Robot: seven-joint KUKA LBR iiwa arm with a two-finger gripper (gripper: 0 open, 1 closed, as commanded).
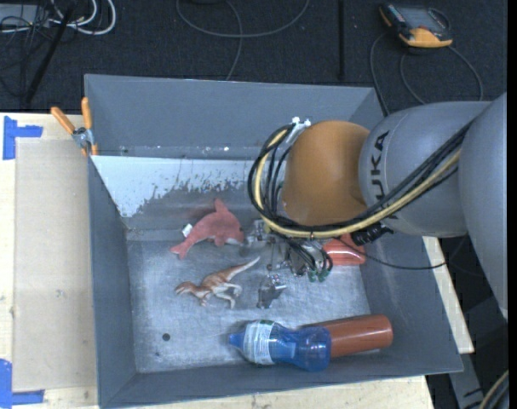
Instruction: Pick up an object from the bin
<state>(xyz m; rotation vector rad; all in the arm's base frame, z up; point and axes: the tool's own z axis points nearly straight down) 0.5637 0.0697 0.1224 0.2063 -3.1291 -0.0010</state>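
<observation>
End effector (pixel 272 290) beside slender tan dinosaur (pixel 214 286)

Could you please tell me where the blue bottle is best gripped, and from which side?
Probably across the blue bottle's body, from straight above: it lies on its side along the bin's front wall, and a reddish tube lies at its base.

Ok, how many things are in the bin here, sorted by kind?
Toy animals: 2 (pink dolphin, brown dinosaur)
Bottle-shaped things: 2 (blue bottle, red cylinder)
Partly hidden red thing: 1
Total: 5
</observation>
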